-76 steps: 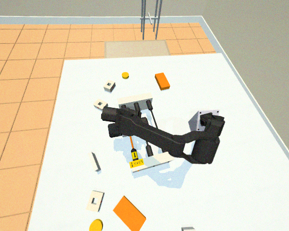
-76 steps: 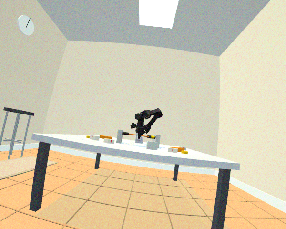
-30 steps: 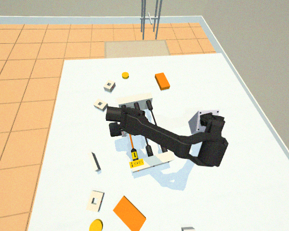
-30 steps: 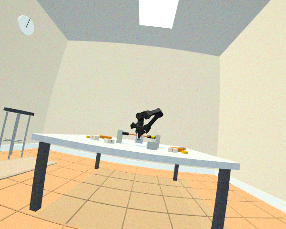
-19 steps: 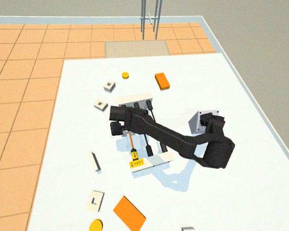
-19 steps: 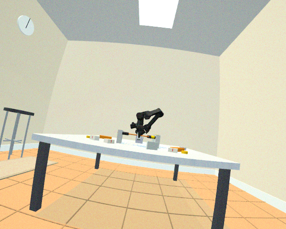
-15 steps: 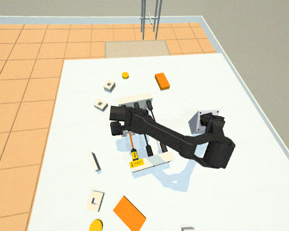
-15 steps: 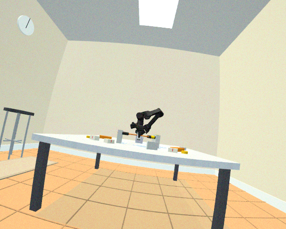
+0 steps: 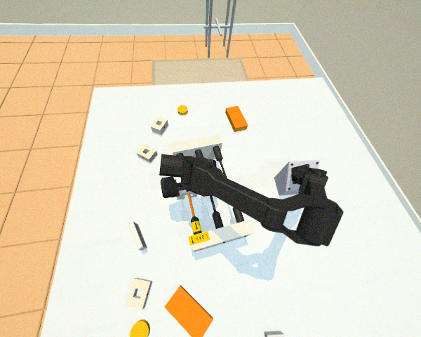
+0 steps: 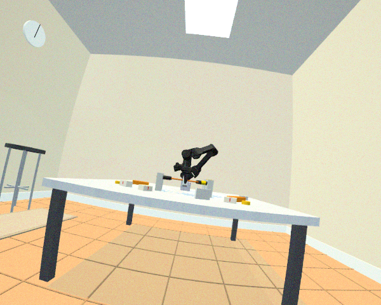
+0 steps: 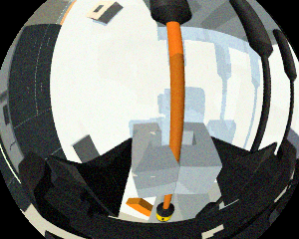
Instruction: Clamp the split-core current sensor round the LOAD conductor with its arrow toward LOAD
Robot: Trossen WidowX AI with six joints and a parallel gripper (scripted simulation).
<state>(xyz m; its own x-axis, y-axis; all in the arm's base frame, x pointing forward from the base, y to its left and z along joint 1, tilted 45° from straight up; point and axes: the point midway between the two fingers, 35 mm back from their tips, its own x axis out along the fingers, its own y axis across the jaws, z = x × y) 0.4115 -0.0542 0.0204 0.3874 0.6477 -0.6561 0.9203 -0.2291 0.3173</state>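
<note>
The grey split-core sensor point(image 11: 201, 176) is between the black fingers of my gripper point(image 11: 169, 141); a bit of it also shows below the arm in the top view point(image 9: 186, 196). The orange conductor point(image 9: 191, 206) point(image 10: 192, 181) point(image 11: 176, 90) runs between its two halves. The near parts of the halves meet or nearly meet over it; a gap shows farther back. Whether it is latched cannot be told, and its arrow is not visible. The yellow LOAD marker point(image 9: 200, 238) is on the near end block, beside a yellow arrow sleeve point(image 9: 196, 226). My gripper is shut on the sensor.
Two black conductors run alongside, between the far end block point(image 9: 198, 144) and the near end block point(image 9: 236, 235). Pale square-holed blocks point(image 9: 159, 125) point(image 9: 146, 153) point(image 9: 139, 293), orange blocks point(image 9: 236, 118) point(image 9: 189, 312) and yellow discs point(image 9: 182, 109) point(image 9: 139, 328) lie on the table.
</note>
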